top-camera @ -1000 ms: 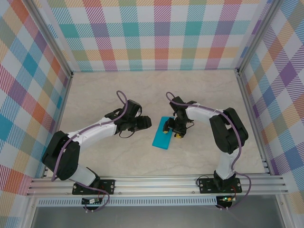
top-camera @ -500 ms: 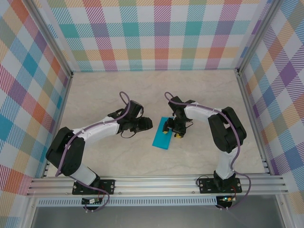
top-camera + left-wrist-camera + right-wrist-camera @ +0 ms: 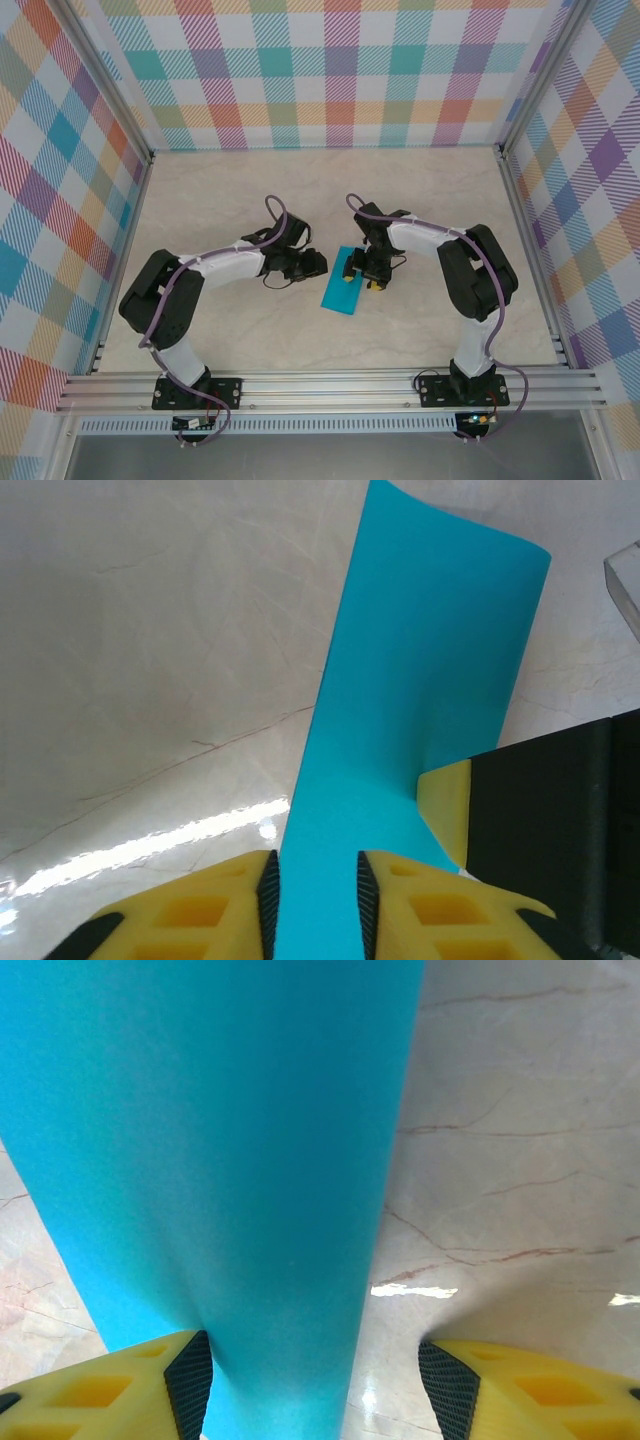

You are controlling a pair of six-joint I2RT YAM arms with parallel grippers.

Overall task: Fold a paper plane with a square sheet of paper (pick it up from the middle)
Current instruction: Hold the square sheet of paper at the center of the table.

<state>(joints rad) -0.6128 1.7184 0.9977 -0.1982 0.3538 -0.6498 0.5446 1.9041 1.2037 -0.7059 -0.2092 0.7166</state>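
At the middle of the marbled table (image 3: 240,200), the right gripper (image 3: 362,272) (image 3: 305,1360) stands over the teal-blue sheet of paper (image 3: 340,290) (image 3: 420,660) (image 3: 220,1140). Its jaws are wide apart and one yellow finger (image 3: 445,805) bears on the sheet. The left gripper (image 3: 312,265) (image 3: 312,880) has jaws parted by a narrow gap, with paper visible through it; contact cannot be told. The sheet is a narrow rectangle, lying slantwise and slightly buckled beside that finger.
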